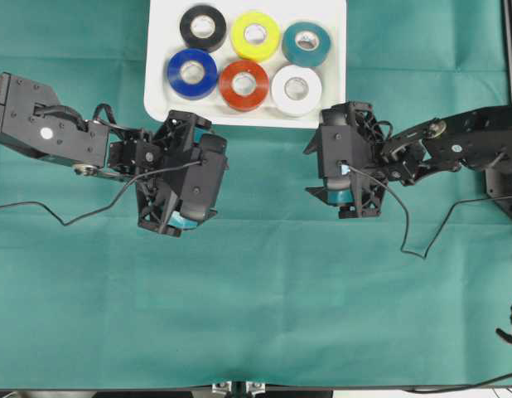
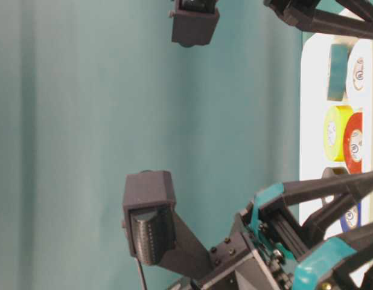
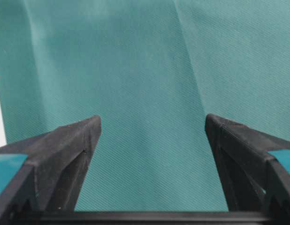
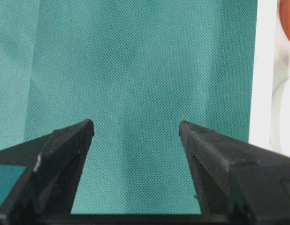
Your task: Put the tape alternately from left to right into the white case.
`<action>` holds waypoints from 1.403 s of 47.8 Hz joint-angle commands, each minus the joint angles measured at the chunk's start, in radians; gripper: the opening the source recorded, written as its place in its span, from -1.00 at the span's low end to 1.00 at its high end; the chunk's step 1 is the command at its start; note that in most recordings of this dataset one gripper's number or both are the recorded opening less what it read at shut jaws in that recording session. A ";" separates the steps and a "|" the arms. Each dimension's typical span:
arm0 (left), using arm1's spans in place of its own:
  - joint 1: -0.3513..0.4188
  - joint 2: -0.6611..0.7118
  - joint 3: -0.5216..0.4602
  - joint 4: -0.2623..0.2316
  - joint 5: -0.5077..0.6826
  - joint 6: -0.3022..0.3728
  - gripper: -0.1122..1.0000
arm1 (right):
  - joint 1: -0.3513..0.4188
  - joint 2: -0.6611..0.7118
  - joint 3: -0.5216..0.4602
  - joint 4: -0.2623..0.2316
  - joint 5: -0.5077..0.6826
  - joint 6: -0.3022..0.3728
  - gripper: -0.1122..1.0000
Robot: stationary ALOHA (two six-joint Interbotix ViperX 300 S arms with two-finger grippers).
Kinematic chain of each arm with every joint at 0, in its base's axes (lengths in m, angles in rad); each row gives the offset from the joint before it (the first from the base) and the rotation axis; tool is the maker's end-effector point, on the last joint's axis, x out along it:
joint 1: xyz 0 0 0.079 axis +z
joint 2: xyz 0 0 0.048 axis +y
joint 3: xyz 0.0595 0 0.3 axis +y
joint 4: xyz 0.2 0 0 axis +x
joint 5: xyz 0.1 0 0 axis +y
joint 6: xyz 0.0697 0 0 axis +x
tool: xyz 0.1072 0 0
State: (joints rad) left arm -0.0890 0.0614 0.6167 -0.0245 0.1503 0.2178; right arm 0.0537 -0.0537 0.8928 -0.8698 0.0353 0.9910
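All six rolls of tape (image 1: pixel 244 55) sit inside the white case (image 1: pixel 163 83). The left gripper (image 3: pixel 152 136) and right gripper (image 4: pixel 135 136), just below the case, are spread wide and hold nothing. Back away slowly; don't bump the case.

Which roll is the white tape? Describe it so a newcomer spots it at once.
Look at the white case at the top middle of the green cloth in the overhead view. Six rolls sit in it in two rows of three. The white tape ends the nearer row on the right, beside the red-orange roll, below the teal roll, the only one matching the case.
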 commanded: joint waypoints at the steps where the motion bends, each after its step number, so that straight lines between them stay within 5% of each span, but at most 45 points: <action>1: -0.003 -0.029 -0.003 -0.002 -0.006 -0.011 0.16 | 0.003 -0.023 -0.017 0.003 -0.006 0.000 0.67; 44: -0.005 -0.199 0.129 -0.002 -0.011 -0.017 0.15 | 0.003 -0.173 0.035 0.003 0.002 0.000 0.67; 67: 0.002 -0.288 0.224 -0.005 -0.107 -0.021 0.14 | 0.002 -0.238 0.043 0.003 0.046 0.000 0.67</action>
State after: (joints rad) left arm -0.0905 -0.1902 0.8391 -0.0261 0.0660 0.1994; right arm 0.0537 -0.2669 0.9419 -0.8682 0.0675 0.9910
